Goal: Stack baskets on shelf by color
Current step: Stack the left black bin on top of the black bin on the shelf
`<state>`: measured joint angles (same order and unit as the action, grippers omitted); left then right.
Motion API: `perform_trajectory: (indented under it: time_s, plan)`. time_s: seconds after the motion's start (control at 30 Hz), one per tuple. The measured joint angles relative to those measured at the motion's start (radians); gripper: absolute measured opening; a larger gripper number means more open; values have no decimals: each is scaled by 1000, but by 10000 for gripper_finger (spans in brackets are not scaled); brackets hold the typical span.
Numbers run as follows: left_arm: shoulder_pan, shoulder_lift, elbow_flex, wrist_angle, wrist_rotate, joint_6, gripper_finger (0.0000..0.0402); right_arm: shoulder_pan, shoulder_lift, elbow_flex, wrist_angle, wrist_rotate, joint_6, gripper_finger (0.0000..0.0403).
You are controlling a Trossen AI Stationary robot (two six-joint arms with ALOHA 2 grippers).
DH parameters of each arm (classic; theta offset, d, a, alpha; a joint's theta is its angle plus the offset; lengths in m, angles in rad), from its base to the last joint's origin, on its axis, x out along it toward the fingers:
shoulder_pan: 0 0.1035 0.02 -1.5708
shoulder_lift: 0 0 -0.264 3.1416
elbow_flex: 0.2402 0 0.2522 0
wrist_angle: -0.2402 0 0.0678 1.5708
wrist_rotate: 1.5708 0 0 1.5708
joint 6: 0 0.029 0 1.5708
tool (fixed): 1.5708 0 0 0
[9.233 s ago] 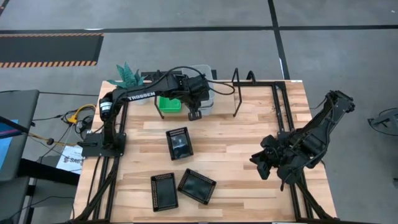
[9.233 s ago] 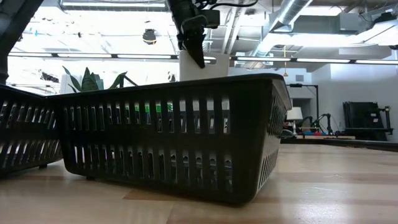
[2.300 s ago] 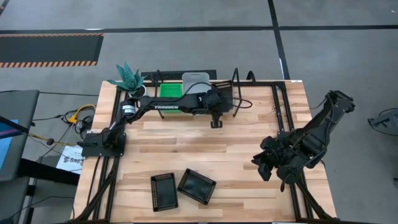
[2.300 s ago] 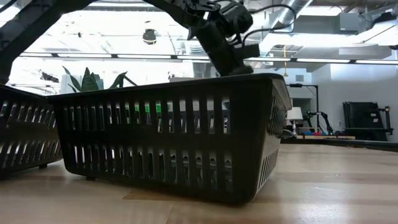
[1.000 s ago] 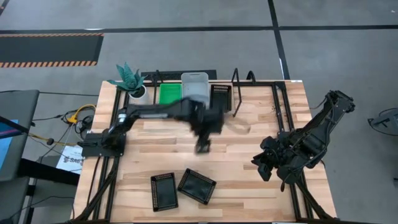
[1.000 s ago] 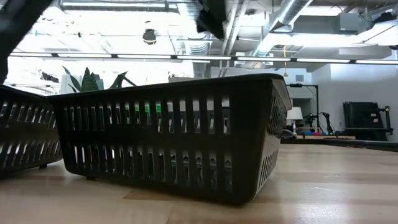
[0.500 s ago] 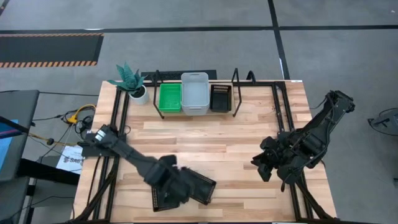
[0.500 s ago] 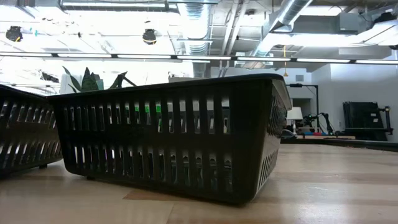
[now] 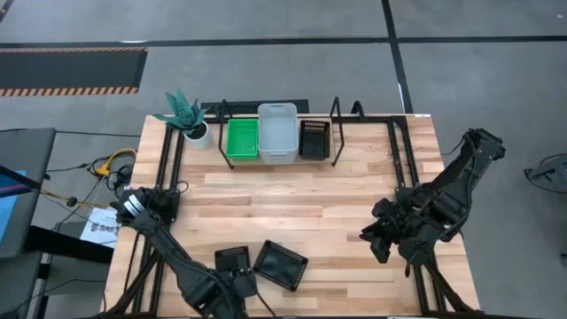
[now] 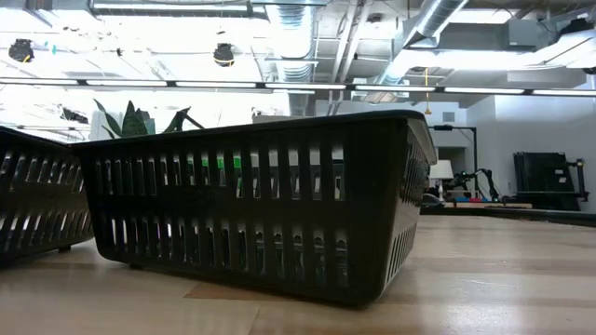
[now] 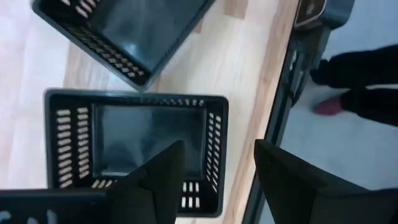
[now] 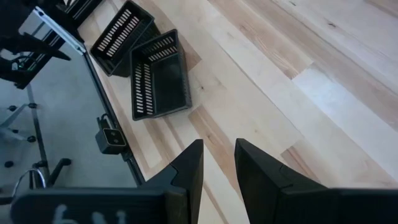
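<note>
On the shelf [image 9: 336,142] at the far side stand a green basket [image 9: 241,140], a white one [image 9: 277,133] and a black one [image 9: 314,139], side by side. Two more black baskets rest bottom-down near the table's near edge: a left one [image 9: 235,260] [image 11: 134,146] and a turned right one [image 9: 281,265] [image 11: 124,25]. My left gripper [image 9: 232,285] [image 11: 217,180] hovers open above the left one, its fingers to either side of that basket's side wall [image 11: 214,143], touching nothing. My right gripper [image 9: 376,239] [image 12: 217,162] waits open at the table's right side, above the wood.
A potted plant [image 9: 186,113] stands at the far left corner. The low view is filled by the right black basket [image 10: 251,205], with the other [image 10: 37,200] at its left. Beyond the table's near edge a person's dark legs and a shoe [image 11: 348,93] show. Bare wood [image 9: 337,195] lies mid-table.
My left arm has swung from the middle of the table toward the near edge and left, sinking and rolling its wrist, and now stands over the left black basket. A black basket has gone from mid-table to the shelf; the two near baskets have kept their places.
</note>
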<state>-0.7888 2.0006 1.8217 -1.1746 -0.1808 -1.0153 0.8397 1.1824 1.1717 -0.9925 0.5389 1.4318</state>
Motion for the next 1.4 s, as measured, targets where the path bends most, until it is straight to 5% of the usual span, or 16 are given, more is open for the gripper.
perform_trajectory:
  time_s: [0.53,0.87,0.97,1.17,1.4]
  plan:
    - [-51,5,-223,321,18,-30,181,0,0,0,16,0,1,118]
    - [-37,15,-313,304,47,-34,178,12,0,0,44,-8,0,118]
    - [-29,15,-322,313,93,-14,147,12,0,0,44,-8,-10,118]
    - [-9,14,-322,335,112,36,14,12,0,0,44,-8,-19,118]
    - [27,-37,-246,252,82,43,2,12,0,0,44,-8,-26,118]
